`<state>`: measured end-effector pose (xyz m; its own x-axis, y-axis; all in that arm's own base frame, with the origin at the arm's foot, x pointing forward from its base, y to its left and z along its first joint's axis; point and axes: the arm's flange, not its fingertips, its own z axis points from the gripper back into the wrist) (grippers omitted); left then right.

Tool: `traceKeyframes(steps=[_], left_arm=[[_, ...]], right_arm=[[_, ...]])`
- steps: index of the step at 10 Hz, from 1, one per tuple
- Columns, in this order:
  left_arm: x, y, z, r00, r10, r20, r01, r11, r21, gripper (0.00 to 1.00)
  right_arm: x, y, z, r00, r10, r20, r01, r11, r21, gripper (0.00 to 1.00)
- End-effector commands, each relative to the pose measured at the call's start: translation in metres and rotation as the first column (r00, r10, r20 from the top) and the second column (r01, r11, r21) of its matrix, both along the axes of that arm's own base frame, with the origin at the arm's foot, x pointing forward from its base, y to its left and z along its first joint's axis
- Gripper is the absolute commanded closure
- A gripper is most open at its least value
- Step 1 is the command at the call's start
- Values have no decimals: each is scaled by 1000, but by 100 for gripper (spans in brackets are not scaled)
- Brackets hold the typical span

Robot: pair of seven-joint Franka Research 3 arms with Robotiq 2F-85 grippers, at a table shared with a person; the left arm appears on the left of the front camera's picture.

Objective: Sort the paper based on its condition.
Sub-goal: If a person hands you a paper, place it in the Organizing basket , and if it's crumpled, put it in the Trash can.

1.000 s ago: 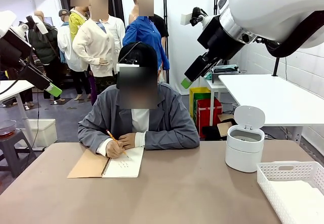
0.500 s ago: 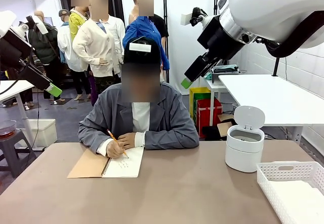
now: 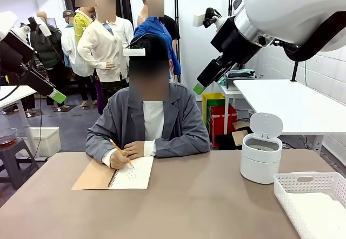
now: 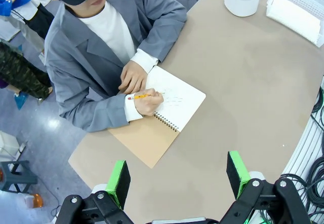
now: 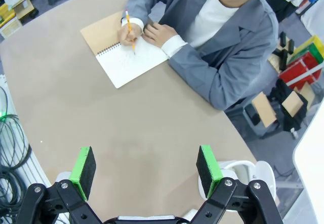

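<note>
Paper (image 3: 324, 209) in basket (image 3: 303, 178), well below left tool (image 4: 178, 176), right tool (image 5: 146, 164), jaws spread

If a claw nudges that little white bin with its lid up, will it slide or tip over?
Probably slide: the bin looks squat and wide-based, sitting flat on the smooth table. It seems to be light plastic, so a gentle push should move it. The raised lid stands high, so a push there might rock it.
</note>
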<state>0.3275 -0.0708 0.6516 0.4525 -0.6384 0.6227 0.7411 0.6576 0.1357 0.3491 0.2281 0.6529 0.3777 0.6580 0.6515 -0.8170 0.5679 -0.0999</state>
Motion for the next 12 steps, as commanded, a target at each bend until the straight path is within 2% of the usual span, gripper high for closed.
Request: traceKeyframes(steps=[1, 12], left_arm=[[-1, 0, 1, 1000, -1, 3, 1, 1000, -4, 0], [-1, 0, 1, 1000, -1, 3, 1, 1000, -4, 0]], right_arm=[[1, -1, -1, 1000, 2, 1, -2, 1000, -3, 0], [1, -1, -1, 1000, 2, 1, -2, 1000, -3, 0]])
